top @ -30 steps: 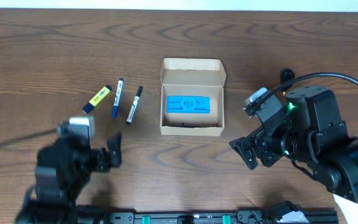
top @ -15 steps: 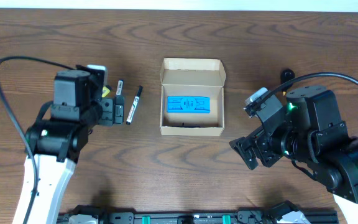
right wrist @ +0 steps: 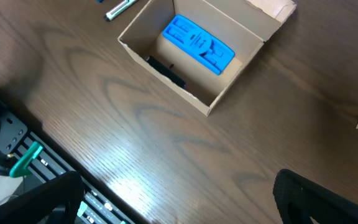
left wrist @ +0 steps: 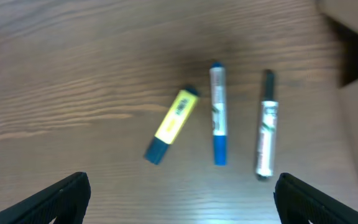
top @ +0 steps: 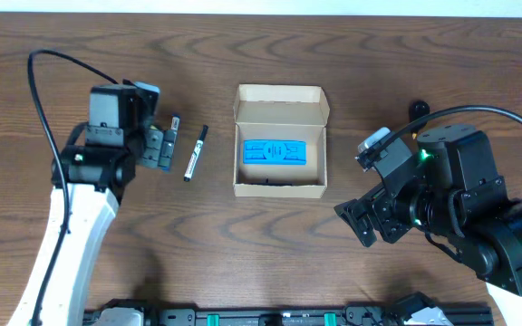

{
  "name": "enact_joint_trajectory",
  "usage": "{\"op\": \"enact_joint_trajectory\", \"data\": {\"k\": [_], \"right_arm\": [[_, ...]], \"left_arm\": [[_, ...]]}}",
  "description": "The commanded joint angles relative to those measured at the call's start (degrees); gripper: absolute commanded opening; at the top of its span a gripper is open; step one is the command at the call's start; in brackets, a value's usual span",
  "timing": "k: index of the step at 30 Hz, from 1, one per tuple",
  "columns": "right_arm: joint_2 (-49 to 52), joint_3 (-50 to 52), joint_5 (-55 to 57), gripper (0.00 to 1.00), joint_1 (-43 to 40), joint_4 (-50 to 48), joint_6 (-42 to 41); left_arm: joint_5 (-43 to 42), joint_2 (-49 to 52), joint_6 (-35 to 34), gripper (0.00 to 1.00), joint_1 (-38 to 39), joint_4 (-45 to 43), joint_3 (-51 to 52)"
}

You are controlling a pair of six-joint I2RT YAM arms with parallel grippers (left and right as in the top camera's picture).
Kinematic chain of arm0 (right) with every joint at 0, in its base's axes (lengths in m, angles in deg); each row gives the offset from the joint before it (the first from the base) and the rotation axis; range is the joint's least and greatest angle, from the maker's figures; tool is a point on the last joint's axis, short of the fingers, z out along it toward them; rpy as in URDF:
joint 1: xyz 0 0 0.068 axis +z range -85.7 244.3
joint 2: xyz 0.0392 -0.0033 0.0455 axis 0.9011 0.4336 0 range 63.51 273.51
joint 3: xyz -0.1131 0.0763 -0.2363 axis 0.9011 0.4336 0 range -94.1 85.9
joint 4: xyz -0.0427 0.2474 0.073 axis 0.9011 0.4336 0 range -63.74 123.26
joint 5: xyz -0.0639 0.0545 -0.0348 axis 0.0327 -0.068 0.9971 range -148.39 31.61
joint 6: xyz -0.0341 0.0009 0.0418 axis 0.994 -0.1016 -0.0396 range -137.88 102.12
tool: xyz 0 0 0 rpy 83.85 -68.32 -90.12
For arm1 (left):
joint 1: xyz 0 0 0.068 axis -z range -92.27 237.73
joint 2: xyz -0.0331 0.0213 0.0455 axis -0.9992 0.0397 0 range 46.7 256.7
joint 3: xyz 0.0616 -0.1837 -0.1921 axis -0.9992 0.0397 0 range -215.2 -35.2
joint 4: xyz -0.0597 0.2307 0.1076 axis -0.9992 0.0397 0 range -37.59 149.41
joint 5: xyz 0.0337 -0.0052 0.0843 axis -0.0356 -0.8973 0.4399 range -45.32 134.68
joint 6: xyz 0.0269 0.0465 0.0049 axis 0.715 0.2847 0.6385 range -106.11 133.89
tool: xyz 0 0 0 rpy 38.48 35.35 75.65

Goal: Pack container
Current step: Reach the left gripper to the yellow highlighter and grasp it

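The left gripper (left wrist: 179, 186), jaws spread wide and empty, hangs over a yellow highlighter (left wrist: 171, 125), while the tan container (top: 279, 189) sits mid-table, flap up, holding a blue stapler (top: 272, 150), beside the right gripper (right wrist: 178, 182), likewise agape and empty.

Brown table (top: 442, 54), small black object (top: 419, 109)

An open box (right wrist: 244, 62) sits on the wooden table (right wrist: 166, 162). Inside lie a blue stapler (right wrist: 199, 45) and a dark item (right wrist: 166, 71) along one wall
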Motion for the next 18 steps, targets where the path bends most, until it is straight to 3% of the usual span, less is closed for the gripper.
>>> {"op": "enact_joint_trajectory", "data": {"k": [1,7,18], "right_arm": [[0.0,-0.5,-0.2,0.99,-0.3,0.1,-0.4],[0.0,-0.5,-0.2,0.99,-0.3,0.1,-0.4],[0.0,-0.5,-0.2,0.99,-0.3,0.1,-0.4]], "left_arm": [[-1.1,4.5,3.8,0.95,-5.4,-1.2,-0.9],[-2.9,12.7,10.3,0.95,-10.7,-5.3,-0.9],[-8.4,26.7,13.2,0.95,-12.1,-12.7,-0.9]]}}
